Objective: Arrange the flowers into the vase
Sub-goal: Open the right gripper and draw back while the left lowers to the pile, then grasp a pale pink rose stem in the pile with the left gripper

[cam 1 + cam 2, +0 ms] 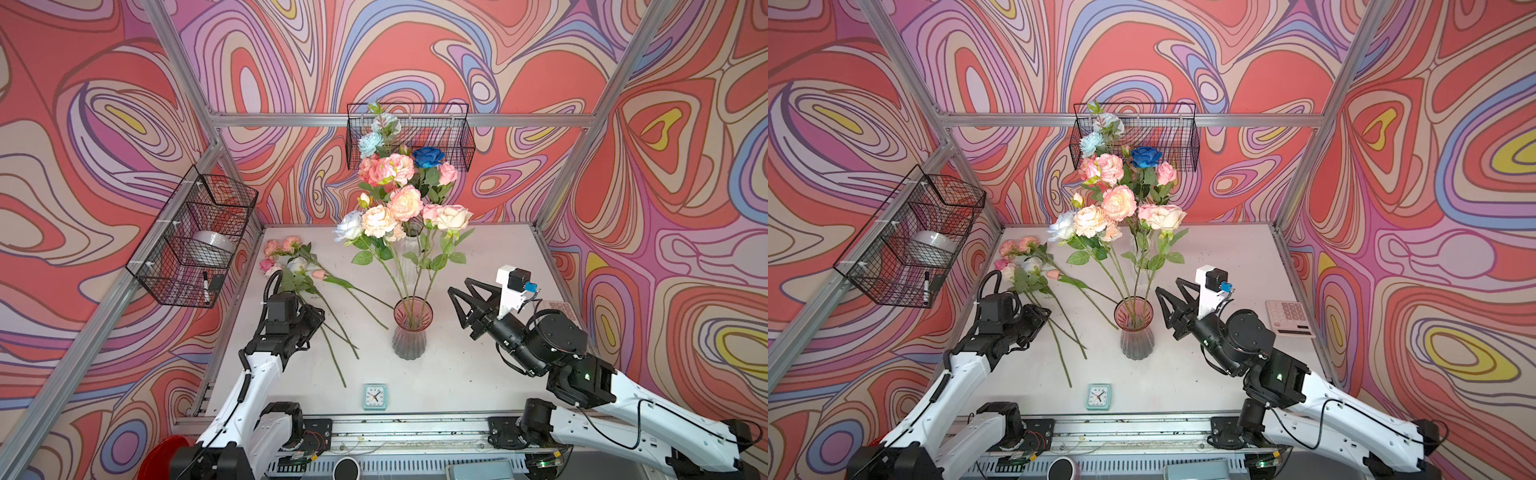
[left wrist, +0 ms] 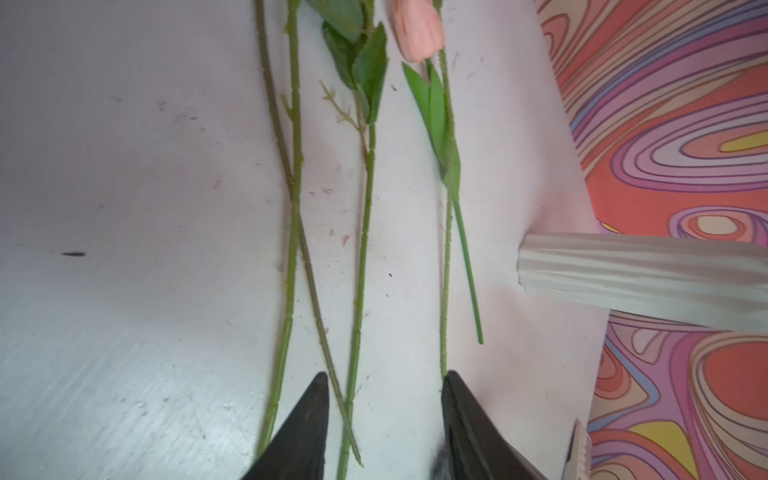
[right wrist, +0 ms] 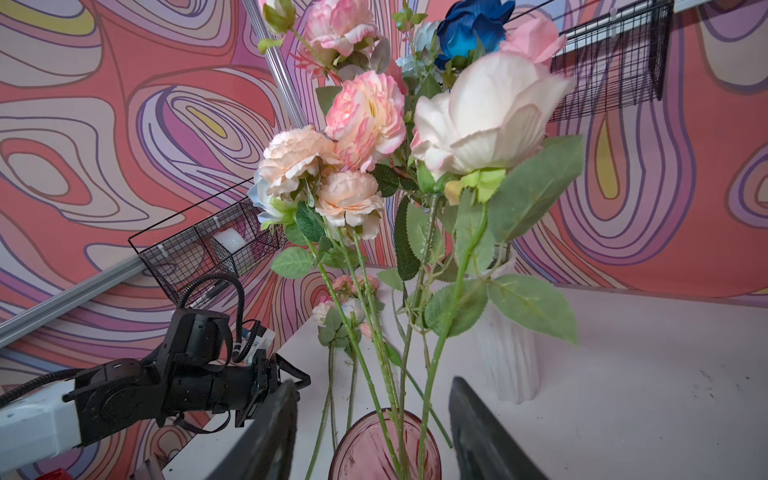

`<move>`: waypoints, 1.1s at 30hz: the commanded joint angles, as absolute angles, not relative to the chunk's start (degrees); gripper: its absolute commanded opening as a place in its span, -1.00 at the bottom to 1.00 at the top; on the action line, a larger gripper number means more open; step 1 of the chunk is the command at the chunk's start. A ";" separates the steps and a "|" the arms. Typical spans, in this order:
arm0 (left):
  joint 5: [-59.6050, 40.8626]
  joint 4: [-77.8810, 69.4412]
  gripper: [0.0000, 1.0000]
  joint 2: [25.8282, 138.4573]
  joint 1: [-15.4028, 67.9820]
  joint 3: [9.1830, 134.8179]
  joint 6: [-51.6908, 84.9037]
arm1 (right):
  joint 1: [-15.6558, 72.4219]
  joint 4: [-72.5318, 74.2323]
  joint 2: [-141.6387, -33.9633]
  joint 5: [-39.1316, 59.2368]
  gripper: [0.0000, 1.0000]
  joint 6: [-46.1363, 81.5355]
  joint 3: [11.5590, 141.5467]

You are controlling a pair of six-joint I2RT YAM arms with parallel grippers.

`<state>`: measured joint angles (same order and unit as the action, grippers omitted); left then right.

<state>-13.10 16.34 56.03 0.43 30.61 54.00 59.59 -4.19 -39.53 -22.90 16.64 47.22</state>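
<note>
Pink ribbed glass vase [image 1: 411,336] holds several artificial roses [image 1: 405,203], a few loose roses [image 1: 297,266] wait on the white table [image 1: 478,365]; left gripper [image 2: 384,386] fingers [image 2: 313,419] parted astride their stems, right gripper [image 3: 374,384] parted, empty

The ribbed pink-tinted glass vase [image 1: 412,332] is glossy and see-through, while the tall fluted white vase [image 3: 509,365] looks matt. The white desk top [image 1: 457,382] is matt and scuffed. The artificial roses [image 3: 365,116] have cloth-like petals and nubby green plastic stems [image 2: 361,270]. The black basket [image 1: 453,133] is thin wire, and the silvery frame rail [image 1: 540,120] is brushed metal.
</note>
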 commanded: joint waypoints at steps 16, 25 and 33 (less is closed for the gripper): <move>0.83 17.18 -0.24 74.36 6.85 33.53 51.20 | 59.46 -7.84 -36.47 -25.38 0.18 16.96 45.88; 3.07 19.78 -0.40 80.38 8.41 36.93 48.88 | 59.42 -8.60 -36.03 -25.75 0.18 16.86 45.75; 2.88 18.42 -0.83 84.13 8.77 36.87 48.26 | 59.49 -9.38 -35.63 -26.29 0.18 16.71 45.86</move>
<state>2.24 16.49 83.02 8.56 37.80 48.82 59.59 -8.27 -36.05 -25.30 16.84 46.28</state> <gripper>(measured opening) 0.116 0.589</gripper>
